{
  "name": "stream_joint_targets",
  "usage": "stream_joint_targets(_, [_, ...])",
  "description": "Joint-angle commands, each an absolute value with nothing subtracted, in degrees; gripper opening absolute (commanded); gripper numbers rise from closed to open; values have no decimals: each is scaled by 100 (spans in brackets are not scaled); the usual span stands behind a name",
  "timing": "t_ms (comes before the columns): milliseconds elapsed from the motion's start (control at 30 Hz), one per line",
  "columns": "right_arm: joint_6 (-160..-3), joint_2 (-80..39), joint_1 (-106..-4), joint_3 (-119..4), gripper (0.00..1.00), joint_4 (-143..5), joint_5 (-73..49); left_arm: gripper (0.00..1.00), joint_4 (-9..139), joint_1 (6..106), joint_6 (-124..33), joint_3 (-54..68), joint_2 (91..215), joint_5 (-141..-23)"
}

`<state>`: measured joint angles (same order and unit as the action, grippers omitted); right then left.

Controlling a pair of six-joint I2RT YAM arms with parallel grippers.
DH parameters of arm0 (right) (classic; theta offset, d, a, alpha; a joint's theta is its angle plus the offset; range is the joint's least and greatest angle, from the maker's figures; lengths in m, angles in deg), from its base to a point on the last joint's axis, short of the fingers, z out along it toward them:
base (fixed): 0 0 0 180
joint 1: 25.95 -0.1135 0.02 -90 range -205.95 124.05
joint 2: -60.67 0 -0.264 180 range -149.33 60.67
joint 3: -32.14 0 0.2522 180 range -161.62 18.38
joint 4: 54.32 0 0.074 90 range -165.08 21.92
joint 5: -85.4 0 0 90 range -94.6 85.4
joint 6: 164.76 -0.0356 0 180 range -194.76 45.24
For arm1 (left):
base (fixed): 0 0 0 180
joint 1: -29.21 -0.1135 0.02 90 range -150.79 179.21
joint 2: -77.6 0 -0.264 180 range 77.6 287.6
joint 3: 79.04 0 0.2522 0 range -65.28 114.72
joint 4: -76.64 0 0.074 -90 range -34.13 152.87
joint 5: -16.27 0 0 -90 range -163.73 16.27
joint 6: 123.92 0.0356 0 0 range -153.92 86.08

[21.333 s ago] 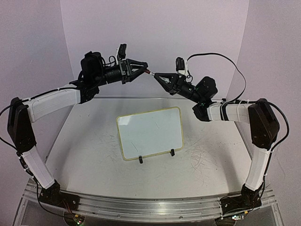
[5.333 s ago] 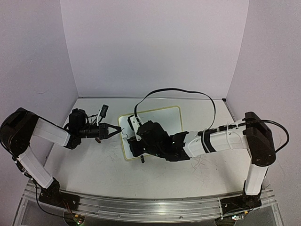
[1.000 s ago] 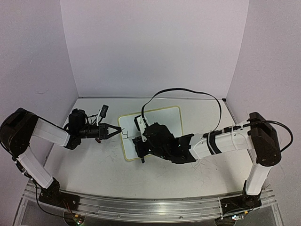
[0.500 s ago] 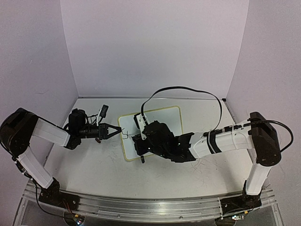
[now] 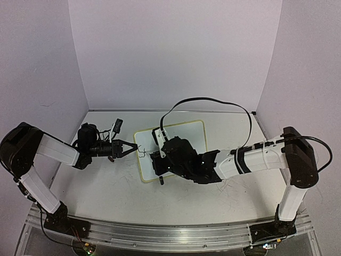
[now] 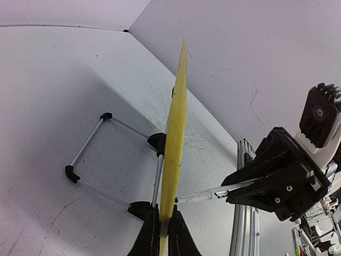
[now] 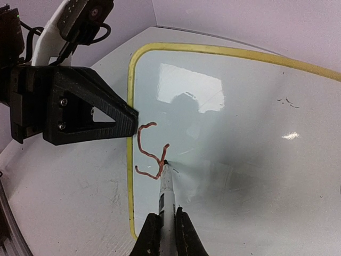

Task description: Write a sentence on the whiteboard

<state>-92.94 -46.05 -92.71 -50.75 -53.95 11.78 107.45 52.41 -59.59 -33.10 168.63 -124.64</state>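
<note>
The whiteboard (image 5: 194,134) stands tilted mid-table; its glossy face (image 7: 240,133) has a yellow rim. My left gripper (image 6: 164,230) is shut on that rim (image 6: 177,112) at the board's left edge, seen edge-on. My right gripper (image 7: 167,226) is shut on a clear-barrelled marker (image 7: 166,186) whose tip touches the board near its left edge. The sentence (image 7: 149,152) shows as a reddish-brown S-like curl plus a short upstroke at the tip. From above, the right wrist (image 5: 176,157) covers the board's lower middle and right, and the left gripper (image 5: 133,149) meets its edge.
The board's wire stand (image 6: 88,141) with black feet rests on the scuffed tabletop behind it. A black cable (image 5: 208,101) arcs above the right arm. An aluminium rail (image 5: 160,232) runs along the near table edge.
The right wrist has shifted slightly toward the far side of the board with the marker tip still on it. The left arm has not moved.
</note>
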Motion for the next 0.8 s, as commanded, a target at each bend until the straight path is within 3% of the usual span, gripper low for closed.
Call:
stream_joint_targets(0, [-9343,-4542,-9179,-5216,0,-5348,1560,0,10795,5310,-6072,-3303,16776,-12795])
stream_joint_targets(767, [-9666,-4414,-9178,-4886,0,-5491,1504,0,10791,5304,-6064,-3311,16773,-12801])
